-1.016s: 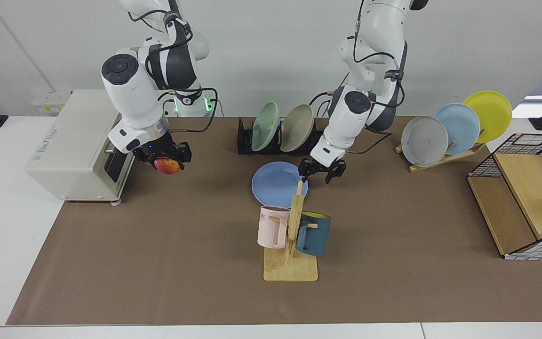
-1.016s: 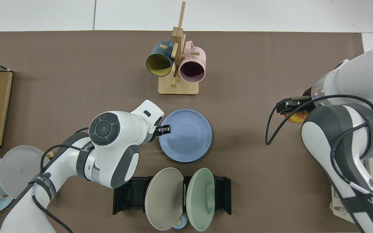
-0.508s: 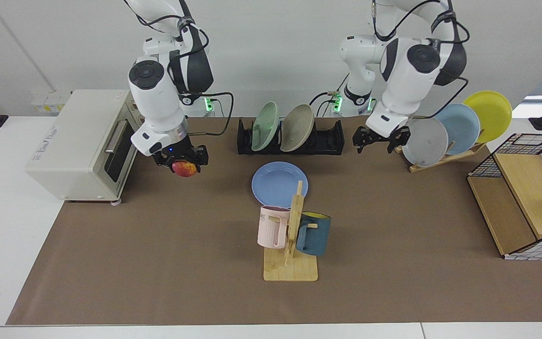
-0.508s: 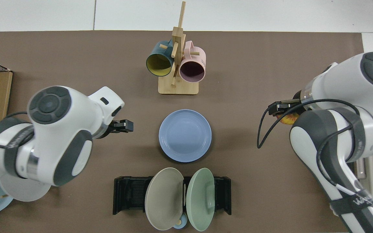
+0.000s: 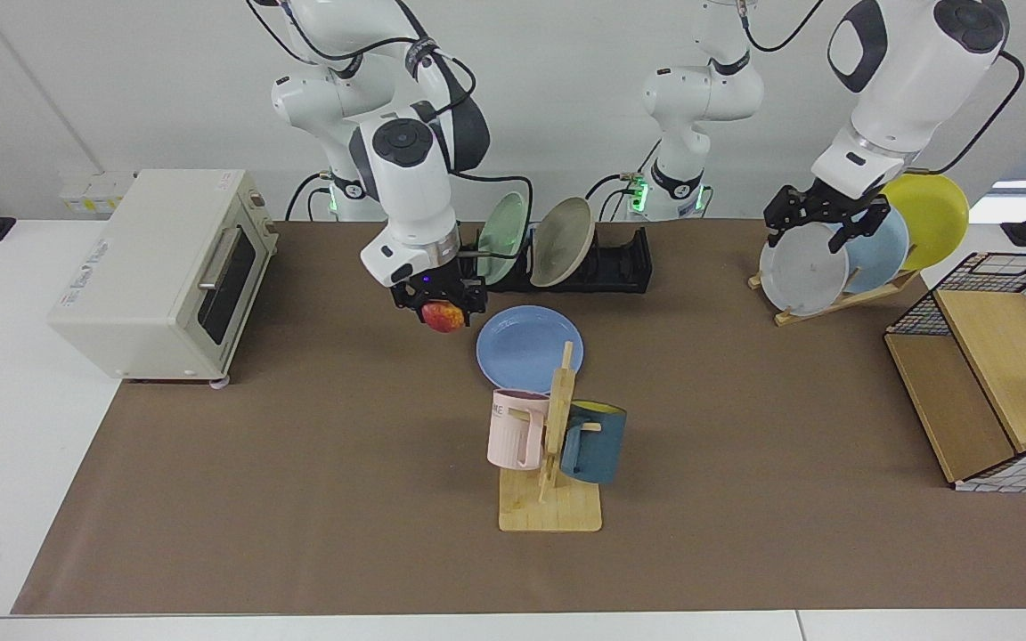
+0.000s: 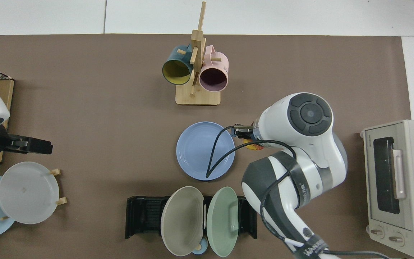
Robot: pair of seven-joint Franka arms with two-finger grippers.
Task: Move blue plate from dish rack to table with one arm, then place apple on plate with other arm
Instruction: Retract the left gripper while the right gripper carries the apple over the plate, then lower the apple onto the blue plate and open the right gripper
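The apple (image 5: 443, 316) is clamped in my right gripper (image 5: 440, 307), suspended just beside the near rim of the blue plate (image 5: 526, 345), which lies flat on the bench (image 5: 299, 463) in front of the dish rack (image 5: 606, 267). Risk: released here, the apple would, in my judgement, strike the rim or the mat and roll off, since it is not yet over the plate's centre. My right fingers are closed tightly on the apple; my left gripper (image 5: 825, 221) waits with fingers spread and empty, raised in front of the grey plate (image 5: 800, 269) on the wooden plate stand (image 5: 842, 298).
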